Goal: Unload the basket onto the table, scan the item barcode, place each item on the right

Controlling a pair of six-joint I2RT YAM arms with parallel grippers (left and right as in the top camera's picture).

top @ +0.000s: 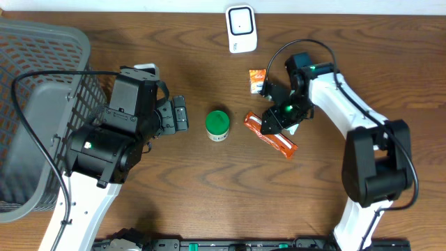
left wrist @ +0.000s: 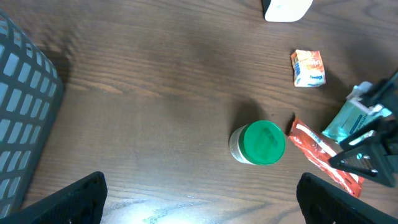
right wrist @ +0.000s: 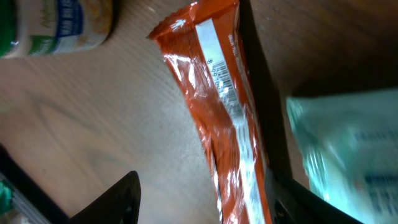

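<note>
Grasping is judged to be the step in hand. The right tool [right wrist: 205, 198] is held spread, straddling the orange snack wrapper [right wrist: 214, 106], and no pinch is seen. The wrapper is laid flat on the bench [top: 174, 42], barcode turned upward, with a teal packet [right wrist: 348, 143] just beside it. The green-lidded jar [top: 217, 125] is found at the wrapper's 9 o'clock. The left tool [top: 180, 115] is held wide apart and empty beyond the jar. The white scanner [top: 240, 28] is stood at the bench's 12 o'clock edge, well apart. Next, the wrapper would have to be pinched, lifted and carried toward 12 o'clock, its barcode presented to the scanner.
</note>
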